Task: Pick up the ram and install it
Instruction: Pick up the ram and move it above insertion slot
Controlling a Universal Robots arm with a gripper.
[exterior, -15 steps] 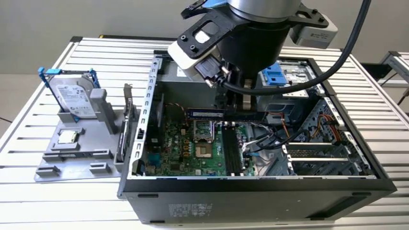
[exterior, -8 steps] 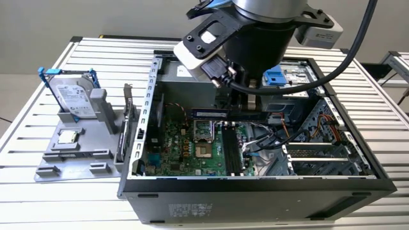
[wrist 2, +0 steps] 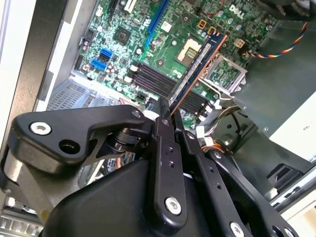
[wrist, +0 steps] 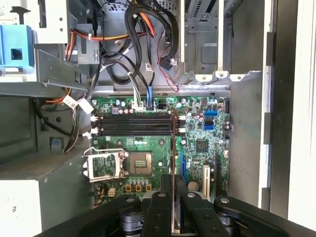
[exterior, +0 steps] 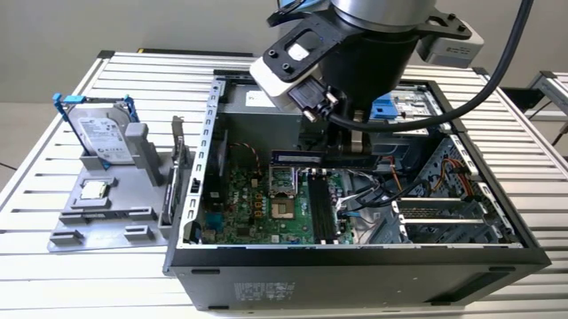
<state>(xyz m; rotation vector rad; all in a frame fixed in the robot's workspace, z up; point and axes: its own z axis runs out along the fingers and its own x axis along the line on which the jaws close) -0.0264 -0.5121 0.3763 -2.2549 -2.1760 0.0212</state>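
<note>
Here, fingers (wrist 2: 167, 143) hold the ram (wrist 2: 197, 64) above the motherboard (wrist 2: 123, 34).

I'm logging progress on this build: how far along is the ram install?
Pickup looks done: the gripper is shut on the ram, held in the air. In hand: the stick hangs above the motherboard, crosswise to the memory slots. Left: all the slots look empty, so the ram is not yet seated.
</note>
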